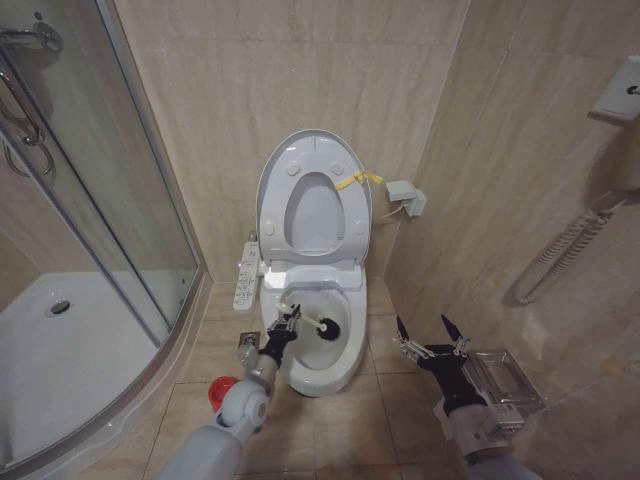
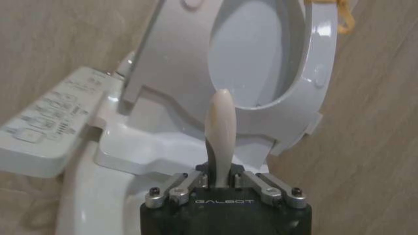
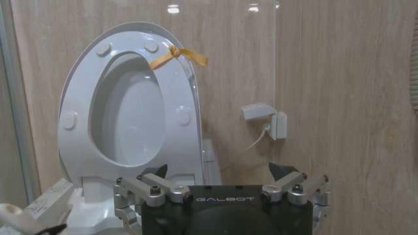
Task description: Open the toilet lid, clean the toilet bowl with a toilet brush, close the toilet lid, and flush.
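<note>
The toilet brush (image 1: pixel 317 324) lies across the toilet bowl (image 1: pixel 322 372) at the lower centre of the head view, its black bristle head over the basin toward the right and its pale handle (image 2: pixel 218 132) running back to the left. The left gripper (image 1: pixel 284 323) pinches that handle, its fingers pressed against it on both sides, as the left wrist view shows with the handle rising straight out from between them. Above the bowl, in the middle of the frame, the ring seat (image 1: pixel 316 215) and the toilet lid (image 1: pixel 275 170) behind it stand upright against the tiled wall, a yellow strap (image 1: pixel 357 180) tied at their right edge. The white control panel (image 1: pixel 246 273) juts from the bowl's left side. A red holder cup (image 1: pixel 221 392) sits on the floor at lower left, beside the left arm. The right gripper (image 1: pixel 430 331) hovers at lower right, apart from the bowl, fingers spread and empty. A glass shower enclosure (image 1: pixel 90 250) fills the left of the frame.
</note>
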Controlling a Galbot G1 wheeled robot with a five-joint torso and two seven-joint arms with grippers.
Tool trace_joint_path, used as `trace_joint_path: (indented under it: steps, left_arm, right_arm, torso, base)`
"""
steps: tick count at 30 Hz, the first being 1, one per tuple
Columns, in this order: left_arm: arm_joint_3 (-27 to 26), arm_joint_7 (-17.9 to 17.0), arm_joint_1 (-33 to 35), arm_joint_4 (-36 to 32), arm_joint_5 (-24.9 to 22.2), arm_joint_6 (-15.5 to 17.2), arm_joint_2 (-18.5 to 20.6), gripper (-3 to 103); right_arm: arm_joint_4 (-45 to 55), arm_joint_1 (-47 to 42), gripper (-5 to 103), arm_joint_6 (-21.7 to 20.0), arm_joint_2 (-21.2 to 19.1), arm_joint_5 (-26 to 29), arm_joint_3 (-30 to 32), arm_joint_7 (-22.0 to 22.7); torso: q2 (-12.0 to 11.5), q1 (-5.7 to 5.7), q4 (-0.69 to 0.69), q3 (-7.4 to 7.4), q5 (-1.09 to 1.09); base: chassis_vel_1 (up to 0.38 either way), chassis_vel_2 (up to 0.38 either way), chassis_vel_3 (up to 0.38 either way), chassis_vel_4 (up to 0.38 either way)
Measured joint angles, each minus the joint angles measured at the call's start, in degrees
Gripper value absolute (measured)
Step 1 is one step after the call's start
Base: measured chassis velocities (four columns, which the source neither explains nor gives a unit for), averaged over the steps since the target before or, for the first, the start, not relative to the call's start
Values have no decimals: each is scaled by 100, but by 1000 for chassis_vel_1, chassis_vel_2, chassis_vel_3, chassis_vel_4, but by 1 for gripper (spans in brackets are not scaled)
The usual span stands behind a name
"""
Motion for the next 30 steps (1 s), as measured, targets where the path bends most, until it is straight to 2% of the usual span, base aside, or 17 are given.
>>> trace_joint_path:
  steps: [6,8,18,22,25,27,30]
  left_arm:
    - [-95,47,184,-260,-567,151,147,18]
    - [-58,93,18,-115,-804,221,110,18]
    - [239,92,-623,502,-1269,395,-70,17]
    - [352,92,-741,757,-1141,401,-154,17]
    - [419,144,-765,999,-676,320,-201,17]
    - [430,178,-739,1011,-623,299,-200,17]
    - [419,223,-648,912,-795,309,-180,17]
  right_arm:
    - [0,0,100,0,0,0,0,0]
    - [0,0,100,0,0,0,0,0]
    - [0,0,100,0,0,0,0,0]
    - [0,0,100,0,0,0,0,0]
    - [0,0,100,0,0,0,0,0]
    - [0,0,100,0,0,0,0,0]
    - [0,0,100,0,0,0,0,0]
  torso:
    - [0,0,1,0,0]
    - [0,0,0,0,0]
    - [0,1,-1,0,0]
    - [0,1,2,0,1]
    - [0,1,1,0,1]
    - [0,1,0,0,1]
    - [-1,1,2,0,2]
  base:
    - [0,0,0,0]
    - [0,0,0,0]
    - [0,0,0,0]
    - [0,0,0,0]
    - [0,0,0,0]
    - [0,0,0,0]
    - [0,0,0,0]
